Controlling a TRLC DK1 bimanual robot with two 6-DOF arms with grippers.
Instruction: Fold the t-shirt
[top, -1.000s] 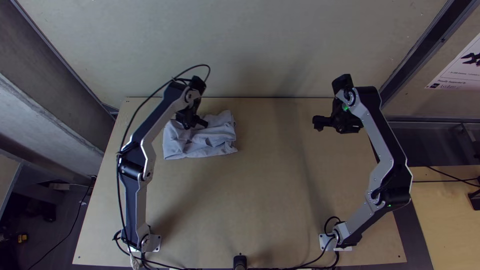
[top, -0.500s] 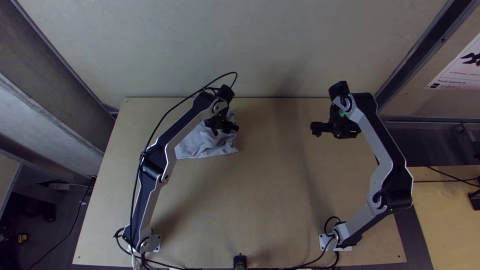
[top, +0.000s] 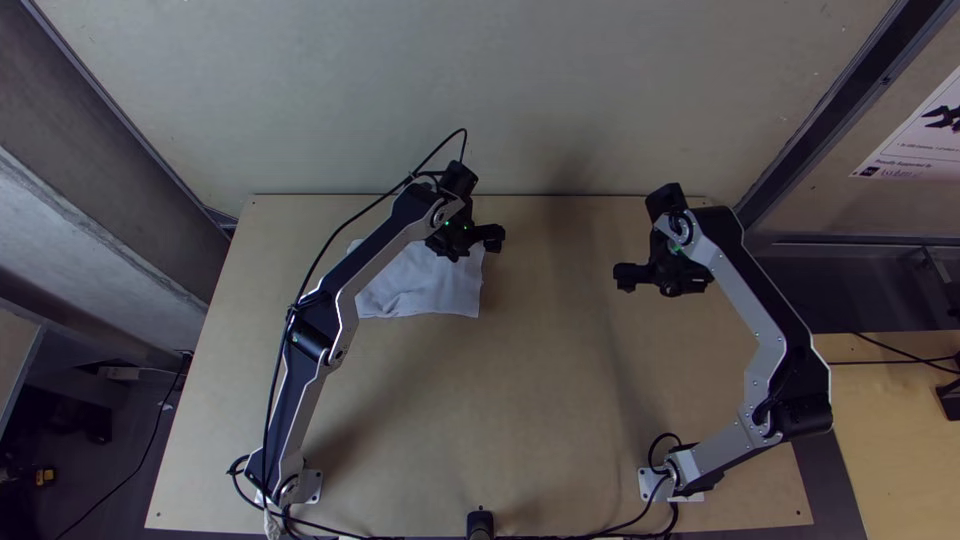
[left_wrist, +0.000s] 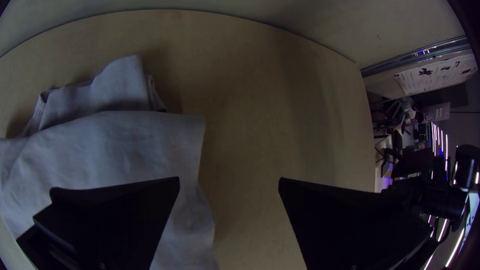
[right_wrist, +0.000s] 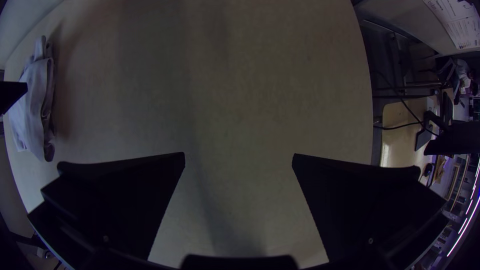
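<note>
T-shirt (top: 425, 288) partly under L gripper (top: 475, 246), fingers spread; R gripper (top: 654, 281) well apart, spread too.

T-shirt (top: 425, 285): pale grey cloth, lying folded over itself as a compact, low bundle on the far left part of the table (top: 550, 400), near the far edge. Upper layer broad and fairly smooth, lightly creased; near edge roughly straight, ending in a squared corner. Left wrist view: a smaller, rumpled section juts out from beneath this layer. Right wrist view: stacked, uneven fold edges along one side; layer count probably several, exact number unclear.
</note>
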